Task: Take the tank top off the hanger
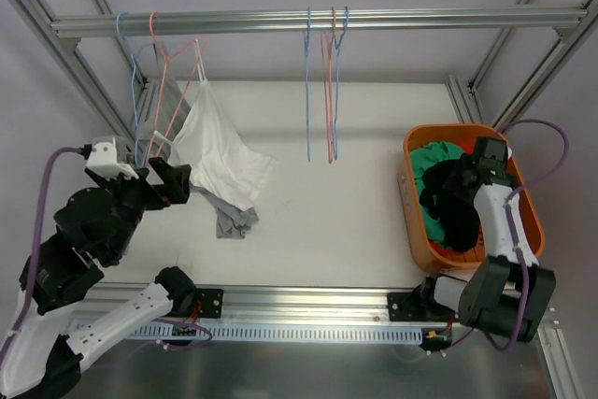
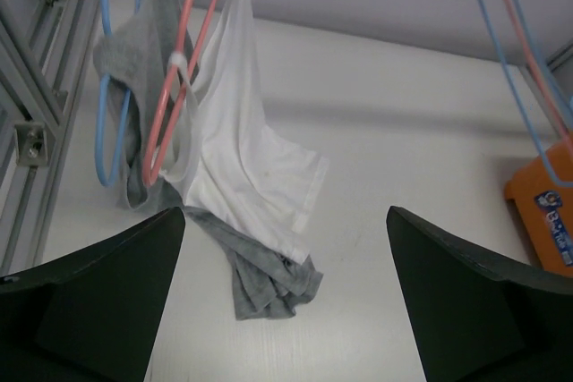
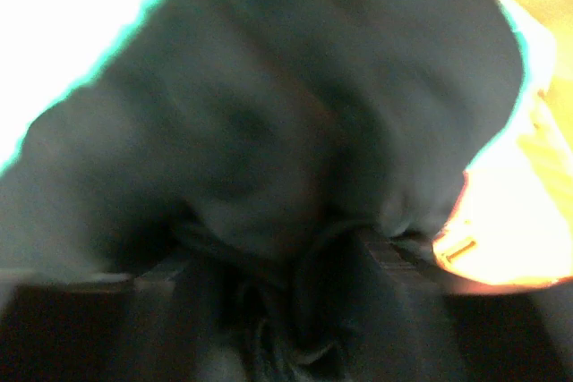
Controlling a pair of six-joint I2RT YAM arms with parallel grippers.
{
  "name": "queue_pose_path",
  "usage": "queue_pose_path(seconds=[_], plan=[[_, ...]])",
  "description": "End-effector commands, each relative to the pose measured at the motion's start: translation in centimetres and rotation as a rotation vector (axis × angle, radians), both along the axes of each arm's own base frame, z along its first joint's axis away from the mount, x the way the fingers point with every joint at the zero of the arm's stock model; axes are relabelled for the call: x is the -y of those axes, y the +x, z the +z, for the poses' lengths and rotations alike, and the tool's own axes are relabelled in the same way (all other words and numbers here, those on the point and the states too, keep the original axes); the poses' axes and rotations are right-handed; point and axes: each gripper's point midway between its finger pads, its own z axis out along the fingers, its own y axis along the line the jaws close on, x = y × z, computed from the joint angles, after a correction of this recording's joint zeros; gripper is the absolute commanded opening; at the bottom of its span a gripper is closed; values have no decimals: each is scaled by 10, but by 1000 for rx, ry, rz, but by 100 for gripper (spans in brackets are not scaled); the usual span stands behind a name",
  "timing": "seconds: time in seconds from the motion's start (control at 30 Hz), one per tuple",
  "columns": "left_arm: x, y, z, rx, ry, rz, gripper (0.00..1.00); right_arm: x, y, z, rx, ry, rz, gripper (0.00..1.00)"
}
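A white tank top hangs by a strap from a pink hanger on the rail at the left, its lower part draped on the table. The left wrist view shows the tank top and the pink hanger too. My left gripper is open and empty just below and to the left of it; in its wrist view the jaws stand wide apart over the table. My right gripper is down in the orange basket, its jaws apart and pressed into a black garment.
A grey garment hangs from a blue hanger beside the pink one and trails on the table under the white top. Several empty hangers hang mid-rail. The basket also holds green cloth. Frame posts stand at both sides.
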Motion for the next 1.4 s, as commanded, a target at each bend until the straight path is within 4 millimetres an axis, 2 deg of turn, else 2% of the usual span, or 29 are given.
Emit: queue_pose_path(seconds=[0.0,0.03,0.07,0.13,0.2,0.27,0.3,0.33,0.37,0.4,0.43,0.47,0.5,0.53,0.57,0.6,0.7,0.83,0.93,1.03,1.07,1.17,1.23,1.37], plan=[[2,7,45,44,43,-8,99,3,-6,60,164,-47,-55,64],[2,12,49,35,66,6,99,7,-15,72,155,-78,-64,79],[4,24,61,30,92,43,99,11,-14,104,225,-110,-68,99],[11,37,74,26,133,52,99,15,-25,126,235,-150,-80,99],[27,56,97,30,162,37,99,17,-34,157,297,-186,-88,99],[32,75,118,37,174,50,99,15,-43,170,320,-202,-72,99],[39,82,124,37,186,15,99,10,-50,183,376,-198,-62,100],[43,97,121,12,206,17,99,-9,-47,189,435,-131,10,100],[28,101,139,38,189,57,99,-23,-45,197,496,-88,69,100],[30,105,139,23,209,25,99,-42,-35,204,587,-27,153,99],[27,111,141,19,221,24,99,-87,-39,219,697,110,352,99],[28,120,146,18,233,19,99,-108,-39,226,754,189,431,99],[19,127,145,5,253,37,99,-128,-42,232,790,291,487,100],[23,132,143,-4,253,5,99,-153,-48,240,834,391,616,99],[22,141,140,-21,261,5,99,-165,-52,244,847,441,664,97],[11,147,135,-41,271,31,99,-174,-56,250,870,480,707,97],[10,163,113,-105,253,-9,98,-192,-73,255,884,502,816,96],[-10,187,77,-212,252,28,86,-210,-93,262,893,548,931,95],[-11,198,65,-245,245,4,74,-222,-106,264,896,566,1020,94],[-13,206,55,-275,242,2,58,-227,-115,265,911,568,1061,94],[-13,207,52,-281,241,0,48,-228,-116,266,913,572,1069,94],[-10,210,48,-290,235,-19,30,-230,-118,264,913,577,1077,94],[-8,210,48,-291,230,-30,26,-229,-116,261,908,576,1066,93],[-2,208,54,-274,202,-55,7,-229,-113,258,900,582,1056,93]])
